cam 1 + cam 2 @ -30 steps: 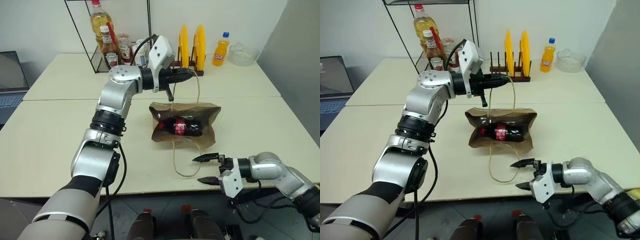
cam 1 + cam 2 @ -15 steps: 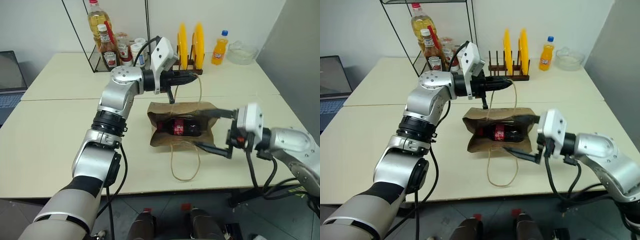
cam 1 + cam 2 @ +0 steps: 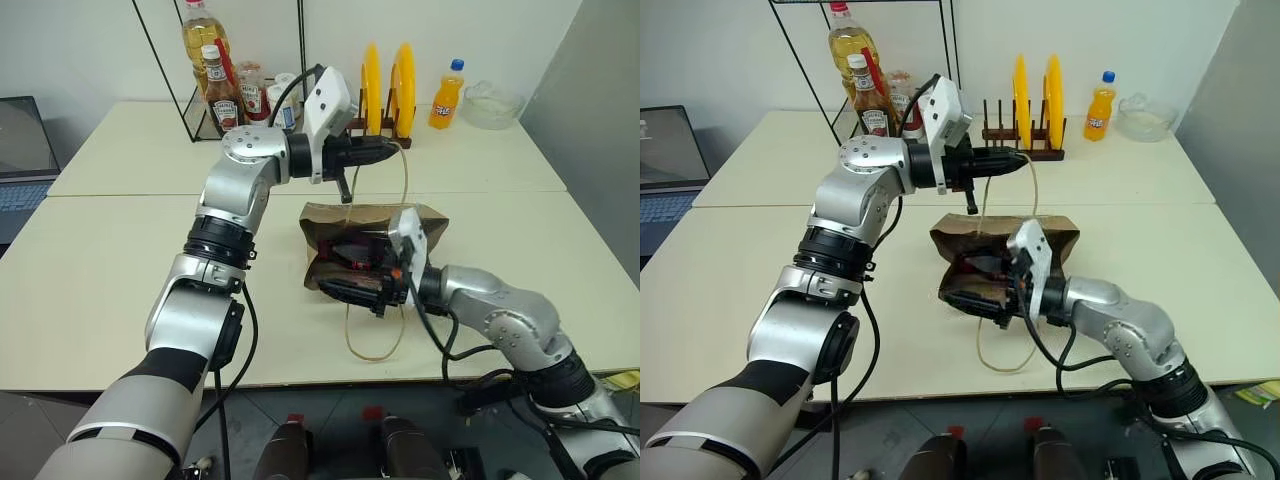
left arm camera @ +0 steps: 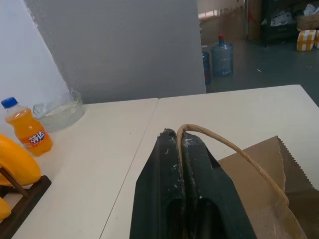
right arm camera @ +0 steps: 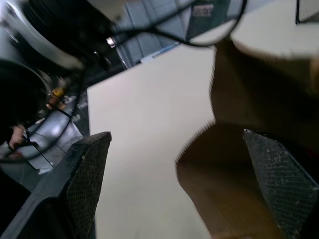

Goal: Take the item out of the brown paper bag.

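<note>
The brown paper bag (image 3: pixel 425 222) stands upright on the table, mouth up. My left gripper (image 3: pixel 388 152) hovers above it, shut on one thin loop handle (image 4: pixel 224 147) and holding that handle up. Low at the bag's mouth, my right gripper (image 3: pixel 345 268) is open, one finger above the other. In the right wrist view its fingers (image 5: pixel 84 184) stand wide apart with the bag's brown paper (image 5: pixel 249 124) between them. The item, a dark cola bottle with a red label (image 3: pixel 368 252), lies inside the bag, mostly hidden behind the right gripper.
The bag's other loop handle (image 3: pixel 375 335) hangs toward the front edge. At the back stand yellow plates in a rack (image 3: pixel 385 85), an orange soda bottle (image 3: pixel 445 95), a glass bowl (image 3: pixel 490 105) and ketchup bottles (image 3: pixel 215 90) in a wire shelf. A laptop (image 3: pixel 20 150) sits far left.
My right gripper rose from the table's front edge, swung left, rolled over and now sits at the bag's mouth. The left gripper kept holding the handle in place.
</note>
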Tool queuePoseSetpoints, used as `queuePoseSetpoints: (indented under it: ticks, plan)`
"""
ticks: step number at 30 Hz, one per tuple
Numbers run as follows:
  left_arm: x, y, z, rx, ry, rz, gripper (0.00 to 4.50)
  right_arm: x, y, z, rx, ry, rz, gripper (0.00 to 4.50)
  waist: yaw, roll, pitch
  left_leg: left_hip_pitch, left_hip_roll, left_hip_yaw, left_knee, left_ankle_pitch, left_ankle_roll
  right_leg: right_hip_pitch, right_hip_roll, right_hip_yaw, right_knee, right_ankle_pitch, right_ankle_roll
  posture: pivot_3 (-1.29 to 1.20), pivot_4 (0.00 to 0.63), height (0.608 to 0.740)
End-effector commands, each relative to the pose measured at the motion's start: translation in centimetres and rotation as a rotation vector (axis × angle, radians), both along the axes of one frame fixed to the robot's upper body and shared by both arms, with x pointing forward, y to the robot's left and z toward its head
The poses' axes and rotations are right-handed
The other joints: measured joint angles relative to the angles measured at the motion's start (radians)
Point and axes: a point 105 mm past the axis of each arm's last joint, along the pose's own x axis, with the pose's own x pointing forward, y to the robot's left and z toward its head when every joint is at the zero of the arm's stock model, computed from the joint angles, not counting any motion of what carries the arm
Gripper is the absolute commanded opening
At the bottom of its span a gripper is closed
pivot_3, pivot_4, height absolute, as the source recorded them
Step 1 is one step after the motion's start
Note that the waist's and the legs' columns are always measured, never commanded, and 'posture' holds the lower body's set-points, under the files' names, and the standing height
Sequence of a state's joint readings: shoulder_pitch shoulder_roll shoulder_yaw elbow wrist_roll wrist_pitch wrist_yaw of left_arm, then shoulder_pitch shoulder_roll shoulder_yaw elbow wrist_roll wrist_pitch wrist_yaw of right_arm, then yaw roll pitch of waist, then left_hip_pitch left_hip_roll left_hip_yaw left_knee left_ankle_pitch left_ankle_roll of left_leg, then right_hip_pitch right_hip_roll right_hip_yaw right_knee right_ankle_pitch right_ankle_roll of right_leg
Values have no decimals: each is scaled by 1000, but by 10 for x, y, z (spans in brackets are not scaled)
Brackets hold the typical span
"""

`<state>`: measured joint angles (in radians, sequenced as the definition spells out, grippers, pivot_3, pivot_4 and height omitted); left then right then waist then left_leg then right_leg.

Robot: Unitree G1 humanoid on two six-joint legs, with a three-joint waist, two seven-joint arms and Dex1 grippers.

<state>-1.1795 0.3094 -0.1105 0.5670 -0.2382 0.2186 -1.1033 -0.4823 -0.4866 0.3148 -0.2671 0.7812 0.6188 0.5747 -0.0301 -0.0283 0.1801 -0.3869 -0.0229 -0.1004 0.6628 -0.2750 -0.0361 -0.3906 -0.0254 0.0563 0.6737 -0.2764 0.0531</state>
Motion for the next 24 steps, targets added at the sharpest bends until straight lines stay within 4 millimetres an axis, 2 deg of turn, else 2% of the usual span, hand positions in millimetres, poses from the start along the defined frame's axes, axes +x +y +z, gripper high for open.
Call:
queuePoseSetpoints:
  ticks: [1,5,8,17,24]
  plan:
    - [-6,-4,19,-21,-59,-25,0,22,-6,10,-18,-135,-107,4445,-2,0,0,0,0,0,0,0,0,0,0,0,0,0,0,0,150,740]
    - [-8,-7,17,-26,-55,-36,0,43,-17,2,-139,-226,-239,4445,-2,1,0,0,0,0,0,0,0,-1,1,0,1,0,0,0,150,740]
    - [-9,-9,16,-27,-54,-42,0,49,-21,-5,-239,-277,-279,4445,-2,1,0,0,0,0,0,0,0,-1,1,0,1,0,0,0,150,740]
    - [-9,-11,16,-31,-53,-50,0,52,-21,-14,-600,-547,-222,4445,-3,2,1,0,0,0,0,0,0,-2,1,0,1,0,0,0,150,740]
    - [-11,-11,16,-38,-55,-53,0,63,-36,-37,-876,-642,-142,4445,-2,2,1,0,0,1,0,0,-1,-2,1,1,1,0,0,0,150,740]
